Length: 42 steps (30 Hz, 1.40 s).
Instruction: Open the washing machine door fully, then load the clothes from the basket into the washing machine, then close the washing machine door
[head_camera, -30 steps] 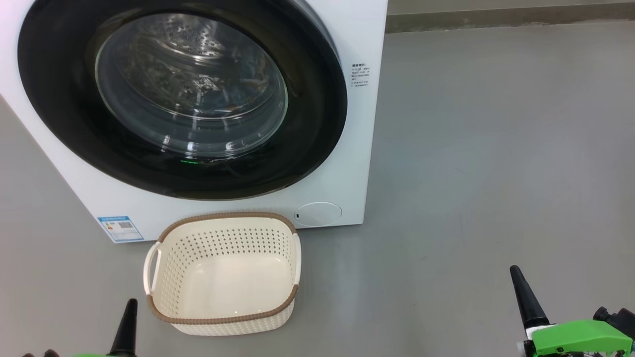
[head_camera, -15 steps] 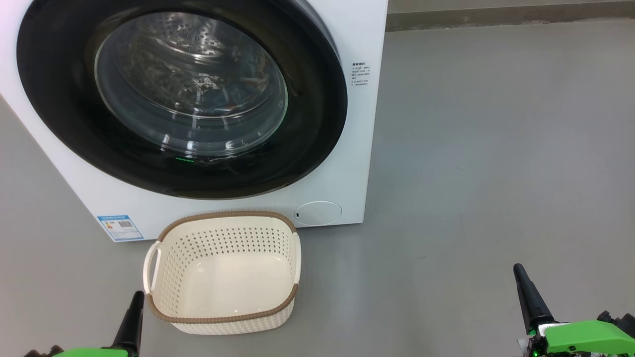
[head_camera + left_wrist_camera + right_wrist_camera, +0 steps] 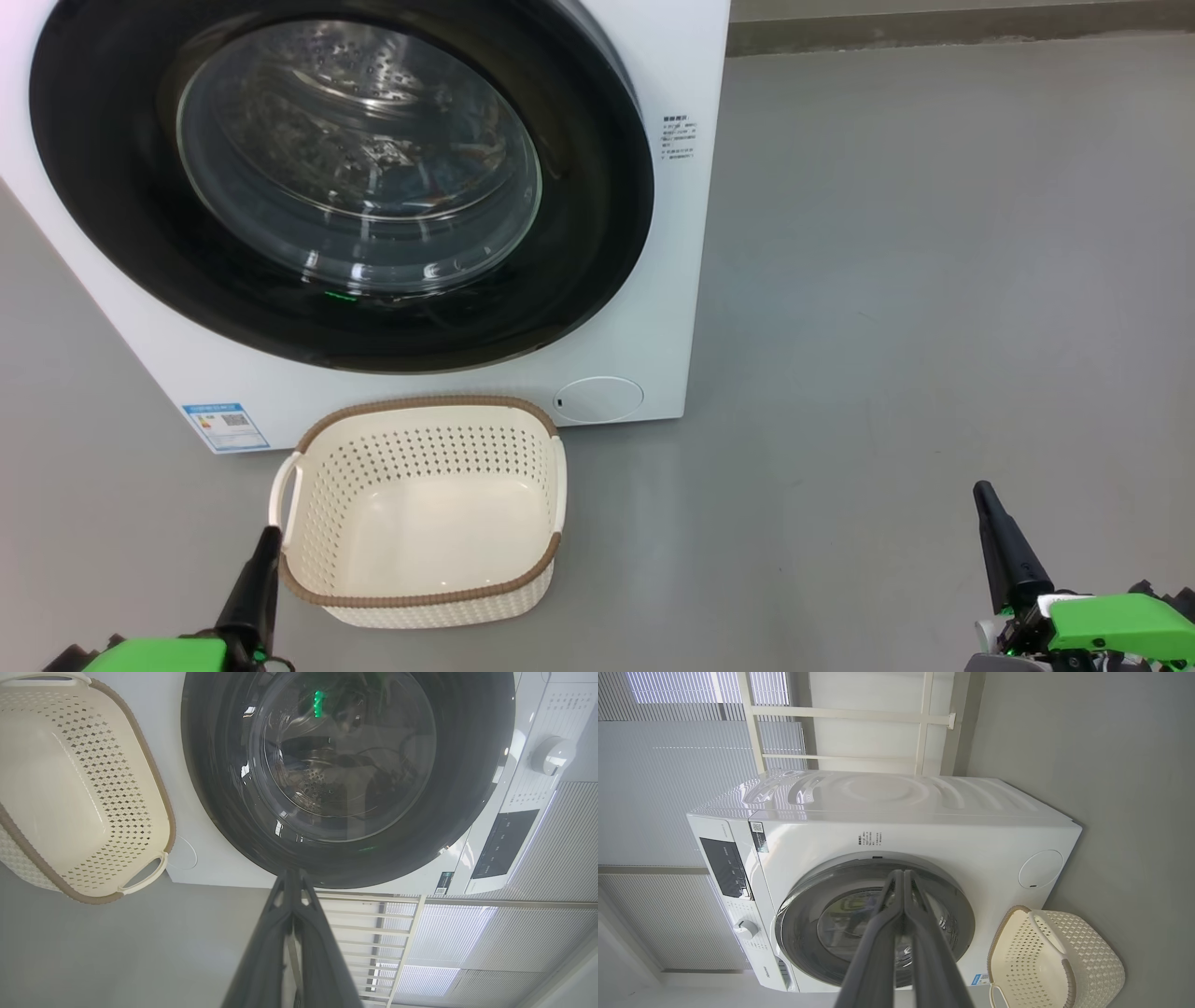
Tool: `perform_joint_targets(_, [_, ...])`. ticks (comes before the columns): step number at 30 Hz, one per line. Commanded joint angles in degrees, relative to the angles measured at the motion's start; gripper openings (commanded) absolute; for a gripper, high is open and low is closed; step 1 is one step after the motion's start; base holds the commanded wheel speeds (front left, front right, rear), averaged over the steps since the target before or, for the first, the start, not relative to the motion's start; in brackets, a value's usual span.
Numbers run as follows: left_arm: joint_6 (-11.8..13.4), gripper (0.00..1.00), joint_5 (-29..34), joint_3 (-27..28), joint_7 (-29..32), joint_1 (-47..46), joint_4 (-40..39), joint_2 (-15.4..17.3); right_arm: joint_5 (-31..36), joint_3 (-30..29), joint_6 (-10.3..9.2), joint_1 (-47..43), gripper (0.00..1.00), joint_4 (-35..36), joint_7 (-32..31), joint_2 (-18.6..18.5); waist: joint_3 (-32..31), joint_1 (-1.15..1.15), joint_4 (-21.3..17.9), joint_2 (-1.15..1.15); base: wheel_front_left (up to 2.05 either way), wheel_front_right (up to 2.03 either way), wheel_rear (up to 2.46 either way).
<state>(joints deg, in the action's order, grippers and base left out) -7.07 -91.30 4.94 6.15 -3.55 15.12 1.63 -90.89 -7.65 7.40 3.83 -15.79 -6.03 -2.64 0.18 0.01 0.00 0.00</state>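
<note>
The white washing machine [image 3: 672, 56] stands at the upper left with its door [image 3: 597, 233] closed, the black rim lying against the front. The steel drum shows dimly through the glass. On the floor before it sits the cream basket [image 3: 420, 406], with nothing inside. The clothes are out of view. My left gripper [image 3: 271, 534] is shut, its tip just off the basket's near left corner. At the lower right, my right gripper [image 3: 980, 487] hangs shut over bare floor. Each wrist view faces the door [image 3: 467, 765] [image 3: 803, 905] past shut fingertips [image 3: 290, 873] [image 3: 903, 872] and shows the basket [image 3: 70, 788] [image 3: 1087, 952].
Grey floor [image 3: 934, 280] spreads to the right of the machine up to a wall base [image 3: 934, 28]. A white railing [image 3: 850, 714] and ribbed blinds stand behind the machine. The control panel carries a round knob [image 3: 551, 756].
Both shut grippers have crept forward. The left tip has come up to the basket's near left corner, and the right tip has risen a little. The camera has shifted slightly.
</note>
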Motion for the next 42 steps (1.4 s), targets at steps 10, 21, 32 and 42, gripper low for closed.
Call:
perform_joint_targets(10, [-0.42, 0.00, -0.85, 1.60, 0.35, -2.65, -1.06, 1.25, -1.26, 1.11, 0.09, 2.36, 0.00, 1.77, -0.47, -0.27, 0.00, -0.01, 0.00, 0.00, 0.00, 0.00, 0.00])
perform_joint_targets(21, [-0.42, 0.00, -0.85, 1.59, 0.35, -2.64, -1.06, 1.25, -1.26, 1.11, 0.09, 2.36, 0.00, 1.77, -0.48, -0.26, 0.00, -0.01, 0.00, 0.00, 0.00, 0.00, 0.00])
perform_joint_targets(32, [-0.42, 0.00, -0.86, 1.59, 0.35, -2.64, -1.06, 1.25, -1.25, 1.10, 0.09, 2.36, 0.00, 1.77, -0.49, -0.26, 0.00, -0.01, 0.00, 0.00, 0.00, 0.00, 0.00])
perform_joint_targets(42, [-0.42, 0.00, -0.86, 1.59, 0.35, -2.64, -1.07, 1.25, -1.25, 1.09, 0.09, 2.36, 0.00, 1.77, -0.49, -0.25, 0.00, -0.01, 0.00, 0.00, 0.00, 0.00, 0.00])
